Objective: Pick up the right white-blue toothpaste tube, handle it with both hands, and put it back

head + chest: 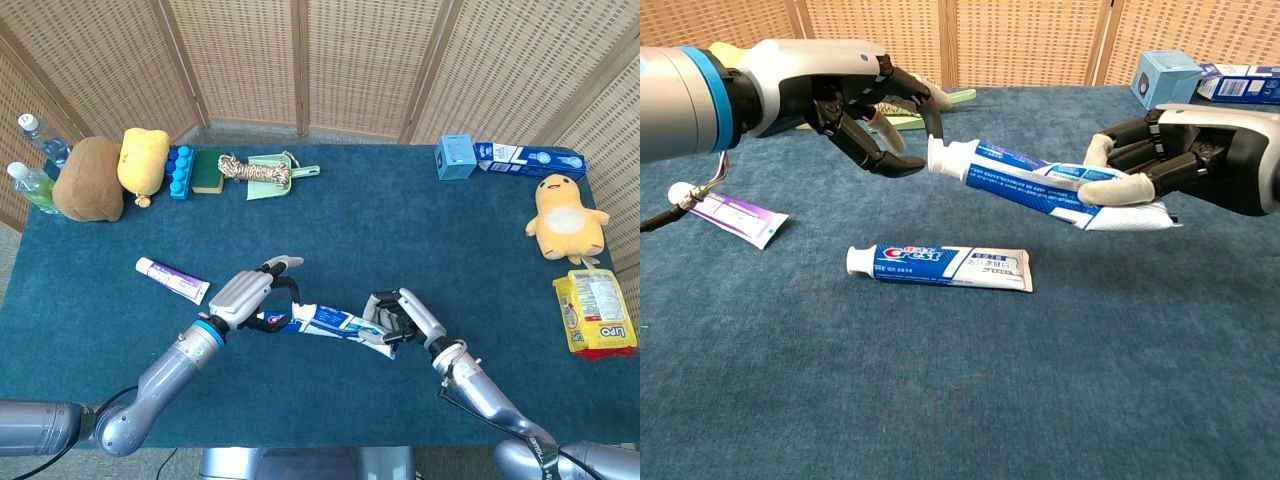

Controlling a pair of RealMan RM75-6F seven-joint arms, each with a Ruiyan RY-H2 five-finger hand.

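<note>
I have the white-and-blue plastic toothpaste tube (1035, 183) up off the blue carpeted tabletop (960, 400), held in the air between my two hands. My right hand (1160, 170) is clamped on the flat crimped tail end, thumb pressed along the top and the other fingers curled underneath. The tube's long axis runs across my front, nearly level, with the white cap end tipped slightly higher and pointing toward my left hand (865, 110). That left hand hangs right at the cap: its fingers are curled and apart, forming a loose claw around the cap end, and from the chest view they look just beside the cap rather than gripping it; in the head view the left hand (262, 293) overlaps the cap, so I cannot tell for certain whether a fingertip touches. What the next move turns on, I judge, is that the cap lies straight ahead of my left fingers along the tube's own axis, so a short closing pinch there should give me both ends. Directly beneath, a second white-and-blue Crest toothpaste tube (940, 264) lies flat on the tabletop, and a white-and-purple tube (730, 212) rests further out by my left forearm.
</note>
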